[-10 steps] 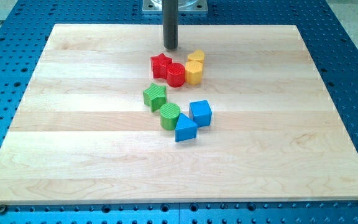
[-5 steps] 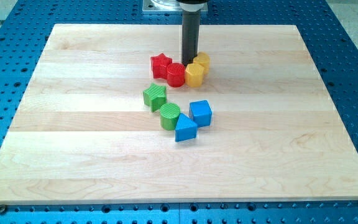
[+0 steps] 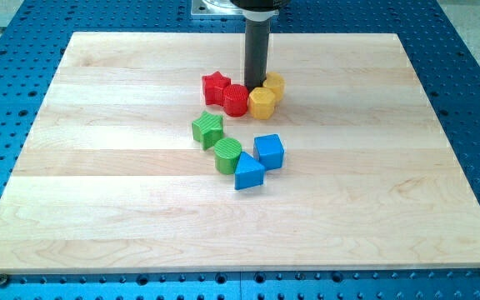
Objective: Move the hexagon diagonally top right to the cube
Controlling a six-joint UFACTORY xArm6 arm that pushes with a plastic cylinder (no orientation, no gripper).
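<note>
The yellow hexagon (image 3: 262, 103) sits just above the board's middle, touching the red cylinder (image 3: 236, 100) on its left. The blue cube (image 3: 269, 152) lies below it, slightly to the right. My tip (image 3: 255, 87) rests right behind the yellow hexagon's top-left edge, between the red cylinder and a second yellow block (image 3: 274, 85) at the hexagon's upper right. The dark rod rises from there to the view's top.
A red star (image 3: 216, 86) sits left of the red cylinder. A green block (image 3: 208, 128) and a green cylinder (image 3: 228, 155) lie below. A blue triangular block (image 3: 248, 172) touches the cube's lower left. The wooden board (image 3: 98, 192) lies on a blue perforated table.
My tip moved right and down from above the red star to behind the yellow hexagon. The second yellow block shifted slightly right and the hexagon slightly down.
</note>
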